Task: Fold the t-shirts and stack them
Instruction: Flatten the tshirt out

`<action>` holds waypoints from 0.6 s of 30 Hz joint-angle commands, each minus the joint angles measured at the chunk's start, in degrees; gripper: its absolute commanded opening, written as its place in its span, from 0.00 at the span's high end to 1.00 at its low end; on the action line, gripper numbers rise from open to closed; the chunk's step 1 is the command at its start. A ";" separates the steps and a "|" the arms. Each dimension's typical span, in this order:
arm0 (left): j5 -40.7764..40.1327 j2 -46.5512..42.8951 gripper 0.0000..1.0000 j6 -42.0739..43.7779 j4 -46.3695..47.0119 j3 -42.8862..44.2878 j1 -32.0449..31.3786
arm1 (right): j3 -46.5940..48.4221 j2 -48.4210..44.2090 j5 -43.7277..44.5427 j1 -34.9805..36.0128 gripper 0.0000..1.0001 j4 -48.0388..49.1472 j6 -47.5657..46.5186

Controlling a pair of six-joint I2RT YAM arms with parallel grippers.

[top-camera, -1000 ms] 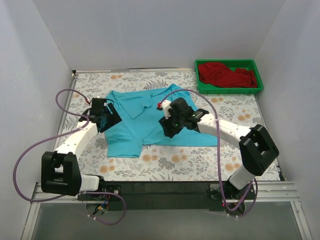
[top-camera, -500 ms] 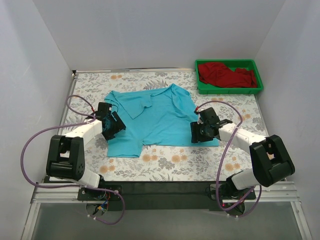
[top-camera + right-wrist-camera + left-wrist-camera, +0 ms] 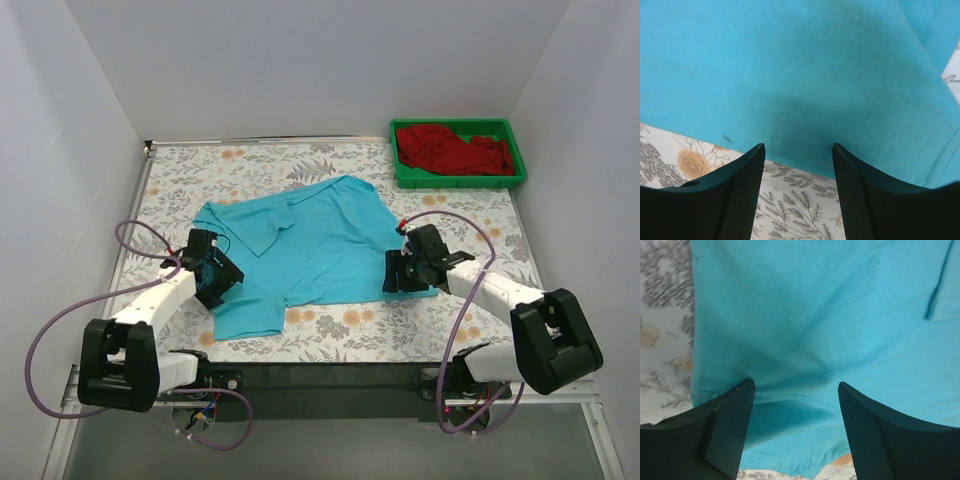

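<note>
- The left gripper (image 3: 212, 280) is standing with its fingers spread wide and is holding nothing.
- The turquoise collared shirt (image 3: 300, 240) is lying flat directly under and ahead of this claw. One shirt edge is running just outside its left finger (image 3: 715, 425).
- The right gripper (image 3: 398, 272) is likewise standing wide and empty. The shirt's edge is crossing just ahead of its fingertips, and the floral table cover (image 3: 790, 205) is showing between them.
- Whether either claw is touching the cloth cannot be told.
- The shirt is lying spread between the two claws, with its collar at the left end, by the left claw.
- The dark red shirt (image 3: 450, 148) is lying crumpled in the green tray (image 3: 458, 181), well beyond the right claw.
- Judgement: the cloth is looking thin, light and limp, so it will be sagging and creasing once lifted.
- Judgement: the stitched edges nearest each claw are offering the firmest hold. The pads would need to be pressing close to the table to catch both layers.
</note>
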 commanded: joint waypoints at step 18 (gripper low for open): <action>-11.61 -11.28 0.30 17.45 8.33 2.14 -0.21 | 35.67 25.44 -15.02 39.78 0.71 4.93 -22.21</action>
